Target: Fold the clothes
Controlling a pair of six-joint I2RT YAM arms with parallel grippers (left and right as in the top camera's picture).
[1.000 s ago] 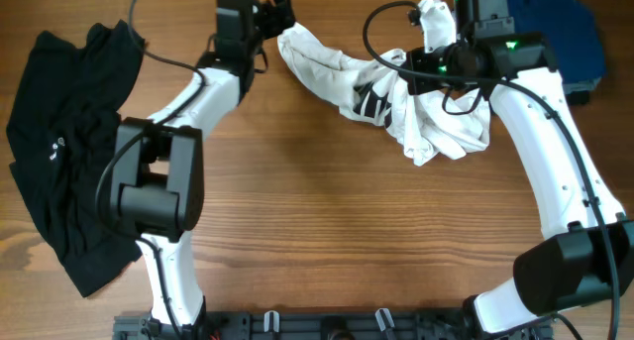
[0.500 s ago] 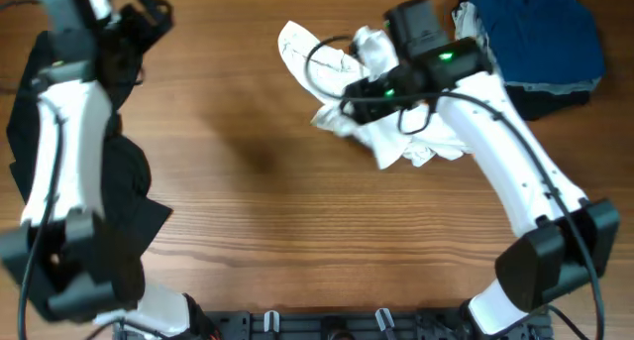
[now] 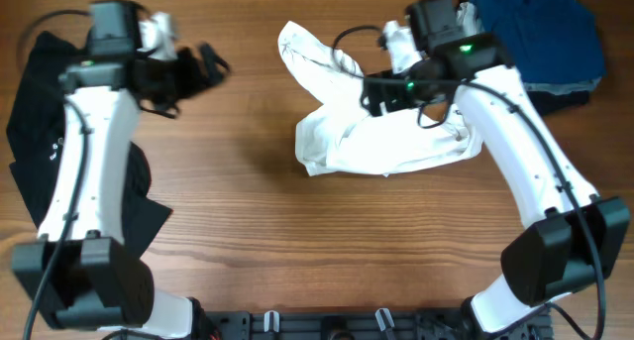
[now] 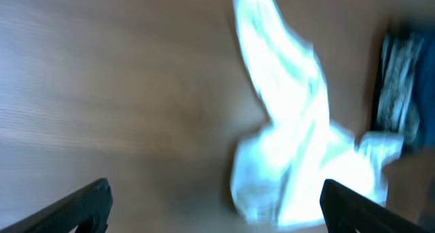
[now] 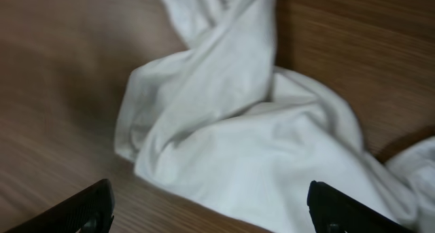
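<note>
So, far out to the left of the left fingers, a rumpled black fabric garment (image 3: 40, 152) is draped along the edge of the brown wooden table (image 3: 277, 251), and part of it is covered by the left arm. The left gripper (image 3: 203, 67) is held over bare wood, well apart from any cloth. In the left wrist view its black fingertips (image 4: 85, 202) are splayed wide, with nothing caught between them, just tabletop. That view is pretty blurred tbh, but a crumpled white fabric garment (image 3: 381, 142) can be made out ahead of those fingers, more toward the right-hand one. From overhead, the white garment is bunched near the middle of the table, with one long strip trailing off toward the far edge. The right gripper (image 5: 214, 209) is moving right above that bunch. Its dark fingertips (image 5: 92, 206) are spread far apart too, and the white folds are laid out between and ahead of them but not pinched. The tips don't actually touch the cloth. Past the right fingers, on the outer side of the right arm, a dark blue fabric garment (image 3: 540, 33) is heaped at the table's far corner.
</note>
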